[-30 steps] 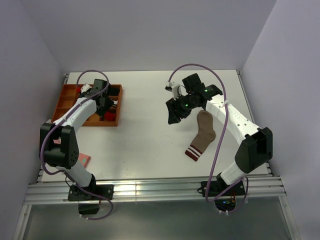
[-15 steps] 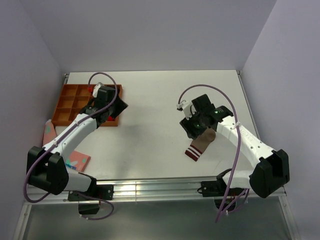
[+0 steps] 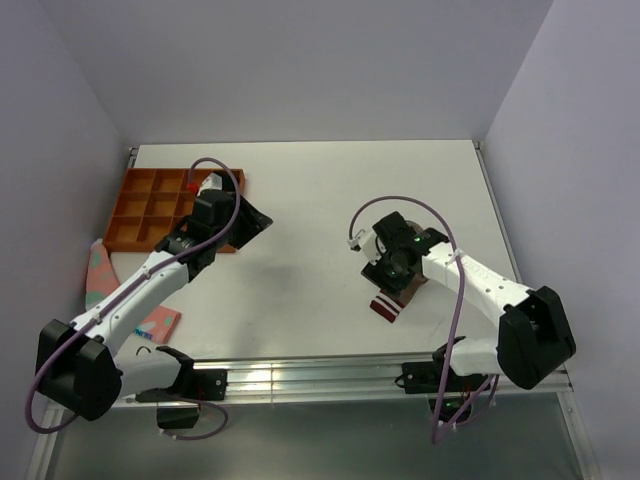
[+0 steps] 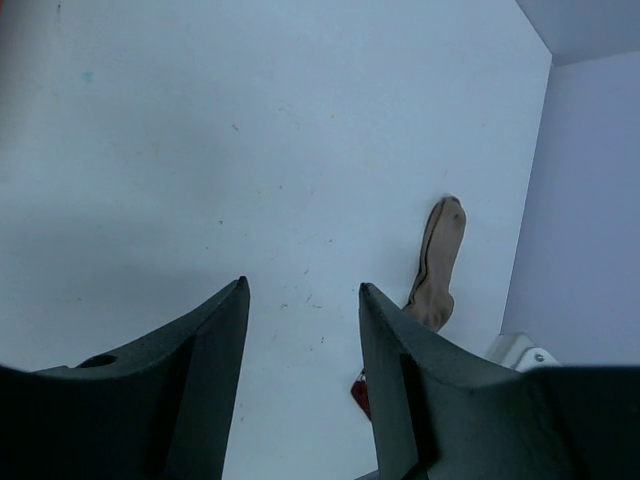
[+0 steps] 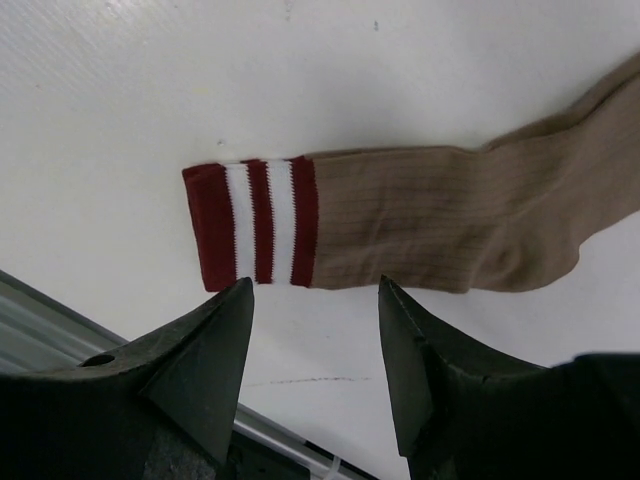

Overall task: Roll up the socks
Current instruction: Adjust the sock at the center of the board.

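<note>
Just ahead of right claw (image 5: 313, 290): tan sock (image 5: 420, 220).

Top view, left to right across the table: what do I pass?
Orange compartment tray → left gripper → right gripper. The tan sock lies partly under the right gripper, so it gets no separate place.

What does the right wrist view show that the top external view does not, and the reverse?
Only right wrist: the tan sock's whole striped cuff and ribbed knit, with the right gripper open over it. Only top external: the orange tray, the left gripper and pink cloth at the near left. Both: the tan sock lying on the white table.
</note>
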Robot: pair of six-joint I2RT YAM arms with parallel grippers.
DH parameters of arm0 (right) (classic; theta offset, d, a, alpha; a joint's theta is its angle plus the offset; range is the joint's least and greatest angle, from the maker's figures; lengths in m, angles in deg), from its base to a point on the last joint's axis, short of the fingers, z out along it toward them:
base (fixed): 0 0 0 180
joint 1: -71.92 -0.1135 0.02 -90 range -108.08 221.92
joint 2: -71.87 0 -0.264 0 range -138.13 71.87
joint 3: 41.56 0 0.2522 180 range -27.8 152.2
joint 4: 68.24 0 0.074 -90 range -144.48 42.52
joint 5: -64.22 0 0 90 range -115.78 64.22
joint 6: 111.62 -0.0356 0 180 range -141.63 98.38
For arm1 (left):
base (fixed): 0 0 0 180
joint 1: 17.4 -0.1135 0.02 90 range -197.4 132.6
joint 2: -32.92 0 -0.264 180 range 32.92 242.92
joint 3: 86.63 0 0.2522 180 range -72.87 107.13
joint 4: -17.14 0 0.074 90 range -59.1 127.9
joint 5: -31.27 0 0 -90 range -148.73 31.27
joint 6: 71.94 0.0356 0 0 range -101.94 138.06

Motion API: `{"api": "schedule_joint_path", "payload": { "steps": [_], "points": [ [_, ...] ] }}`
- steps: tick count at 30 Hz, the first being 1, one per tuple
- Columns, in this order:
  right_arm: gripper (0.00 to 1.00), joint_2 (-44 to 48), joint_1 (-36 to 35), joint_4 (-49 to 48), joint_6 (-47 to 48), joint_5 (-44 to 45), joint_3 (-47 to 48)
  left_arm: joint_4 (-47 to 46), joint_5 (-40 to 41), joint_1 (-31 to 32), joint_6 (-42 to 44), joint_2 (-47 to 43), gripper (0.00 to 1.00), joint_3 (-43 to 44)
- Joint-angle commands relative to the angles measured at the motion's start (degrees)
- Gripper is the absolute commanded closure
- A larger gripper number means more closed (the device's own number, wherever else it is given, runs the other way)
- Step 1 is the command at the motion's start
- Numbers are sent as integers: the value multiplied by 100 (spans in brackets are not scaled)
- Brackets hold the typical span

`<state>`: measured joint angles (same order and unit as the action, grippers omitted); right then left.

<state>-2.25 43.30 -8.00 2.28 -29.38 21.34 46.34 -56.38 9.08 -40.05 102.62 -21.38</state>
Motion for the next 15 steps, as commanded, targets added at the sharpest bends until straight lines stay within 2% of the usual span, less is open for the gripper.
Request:
{"api": "schedule_joint_path", "payload": {
  "steps": [1,8,15],
  "points": [
    [40,-102,-362,-262,-52,288,-71,-305,-156,50,115,-298,46,-59],
    [40,-593,-934,-192,-193,507,112,-208,-156,50,221,-430,46,-68],
    [40,-840,-1075,-166,-158,579,34,-217,-182,50,247,-404,46,-33]
  ]
}}
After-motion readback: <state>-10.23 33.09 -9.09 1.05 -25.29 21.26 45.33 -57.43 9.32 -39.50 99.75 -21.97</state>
